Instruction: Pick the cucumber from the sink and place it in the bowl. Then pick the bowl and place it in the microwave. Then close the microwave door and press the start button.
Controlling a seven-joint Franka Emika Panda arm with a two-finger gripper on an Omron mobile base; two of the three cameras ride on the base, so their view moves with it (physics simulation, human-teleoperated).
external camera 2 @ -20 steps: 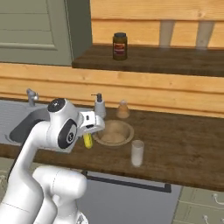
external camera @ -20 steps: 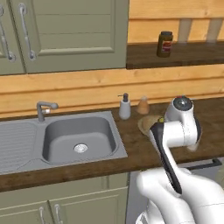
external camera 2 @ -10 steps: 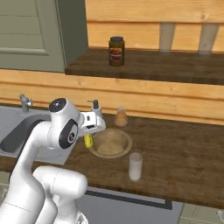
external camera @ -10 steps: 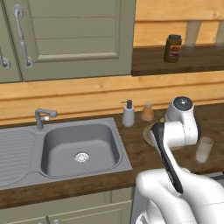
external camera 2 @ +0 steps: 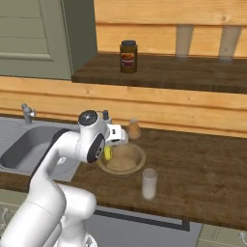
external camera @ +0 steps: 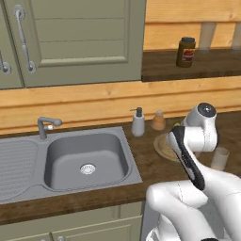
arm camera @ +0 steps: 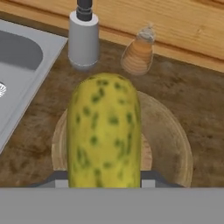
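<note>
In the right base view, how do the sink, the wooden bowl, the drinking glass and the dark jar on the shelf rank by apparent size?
1. sink, though cut off by the edge
2. bowl
3. glass and jar: look alike; the jar stands farther back, so unranked.

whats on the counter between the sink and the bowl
A grey soap dispenser stands toward the back between the sink and the bowl, by the wall; nearer the front it is bare dark counter, in the left base view.
</note>
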